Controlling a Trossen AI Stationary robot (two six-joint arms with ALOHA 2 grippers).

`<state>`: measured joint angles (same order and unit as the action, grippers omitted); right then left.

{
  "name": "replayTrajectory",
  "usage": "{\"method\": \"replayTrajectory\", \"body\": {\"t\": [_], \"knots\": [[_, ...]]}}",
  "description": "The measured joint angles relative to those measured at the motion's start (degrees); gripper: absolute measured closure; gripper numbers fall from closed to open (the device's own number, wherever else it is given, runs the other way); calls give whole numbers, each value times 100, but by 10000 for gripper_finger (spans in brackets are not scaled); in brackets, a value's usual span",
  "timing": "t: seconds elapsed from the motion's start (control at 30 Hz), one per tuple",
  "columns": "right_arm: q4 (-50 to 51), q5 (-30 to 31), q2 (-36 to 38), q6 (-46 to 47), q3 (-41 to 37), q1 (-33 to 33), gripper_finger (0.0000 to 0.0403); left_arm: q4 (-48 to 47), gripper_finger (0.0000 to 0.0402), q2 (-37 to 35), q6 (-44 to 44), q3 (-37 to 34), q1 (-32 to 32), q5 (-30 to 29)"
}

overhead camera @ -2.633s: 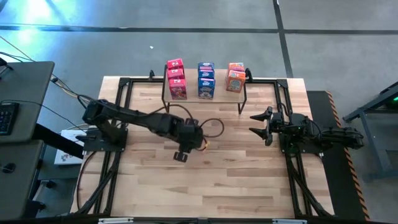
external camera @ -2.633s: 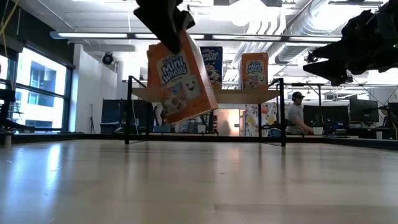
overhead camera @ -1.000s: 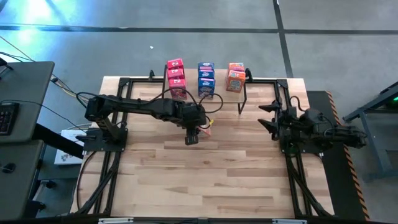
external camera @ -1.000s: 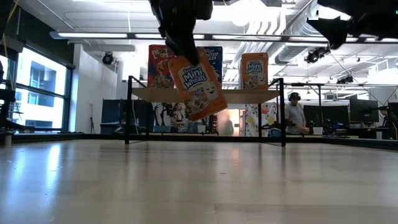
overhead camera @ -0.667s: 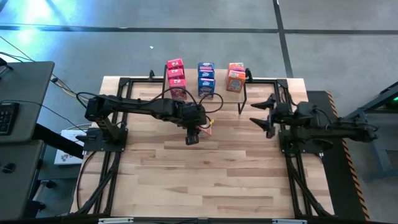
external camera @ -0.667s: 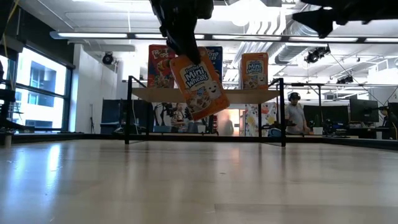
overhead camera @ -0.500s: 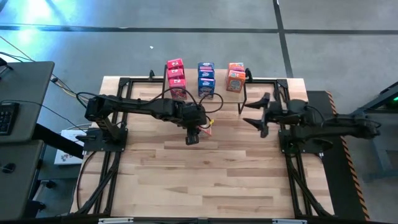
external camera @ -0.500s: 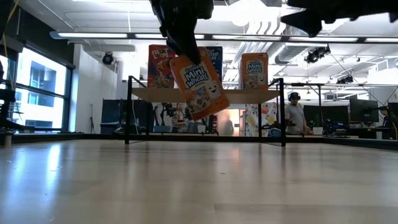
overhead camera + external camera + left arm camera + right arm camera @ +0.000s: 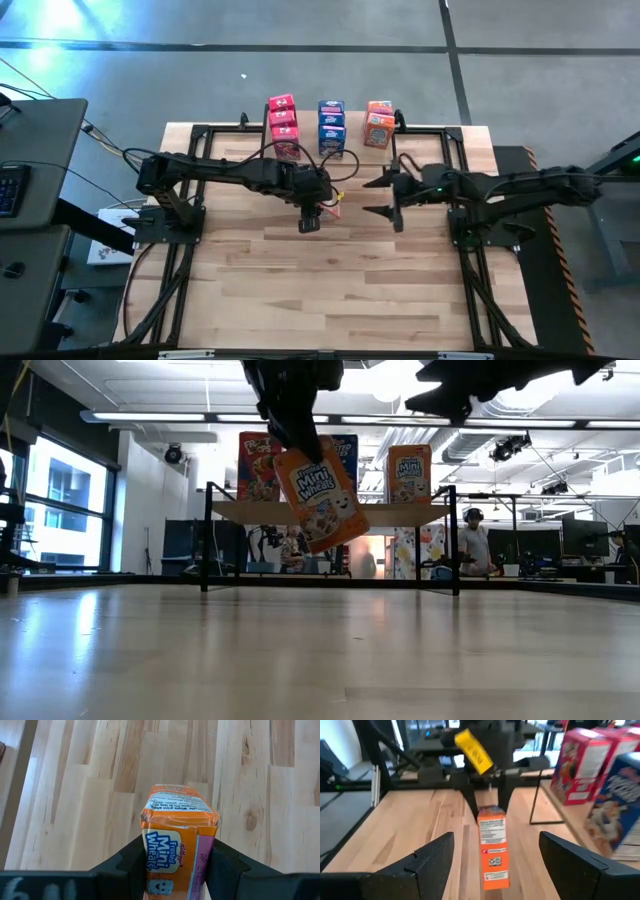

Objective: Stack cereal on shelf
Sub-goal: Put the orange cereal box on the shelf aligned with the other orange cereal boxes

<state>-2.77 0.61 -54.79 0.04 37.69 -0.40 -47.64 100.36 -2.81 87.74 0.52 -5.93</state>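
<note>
Item one: we record a small orange cardboard cereal box [image 9: 320, 495], printed "Frosted Mini Wheats", hanging tilted in the air above the light wooden tabletop [image 9: 330, 280], in front of the shelf and clear of the boards. The left gripper [image 9: 313, 210] holds it; in the left wrist view we see the two dark fingers [image 9: 127, 862] pressed against opposite faces of the box [image 9: 177, 845], clamped firmly on it.

Item two: we note the right gripper [image 9: 385, 196] reaching in from the right side, higher than the held box and apart from it. Its fingers [image 9: 427, 857] stand spread wide with nothing between them, and the orange box [image 9: 493, 847] shows in the gap beyond them.

Item three: we list the low rack with a light wooden top board on thin black metal legs [image 9: 330, 512] at the far edge of the table. On it stand red boxes [image 9: 283, 125], blue boxes [image 9: 331, 125] and orange boxes [image 9: 379, 123], in three groups side by side.

Item four: a person [image 9: 478, 545] sits in the room behind the table.
</note>
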Motion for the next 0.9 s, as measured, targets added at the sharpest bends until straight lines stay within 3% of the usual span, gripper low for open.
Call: {"method": "replayTrajectory", "body": {"t": [0.47, 0.9], "knots": [[6, -22, -1509, -254, 882, 245, 118, 632, 252, 2, 94, 0, -253, -59], [643, -9, -1988, -310, 1410, 245, 118, 1280, 252, 2, 264, 0, -261, -100]]}}
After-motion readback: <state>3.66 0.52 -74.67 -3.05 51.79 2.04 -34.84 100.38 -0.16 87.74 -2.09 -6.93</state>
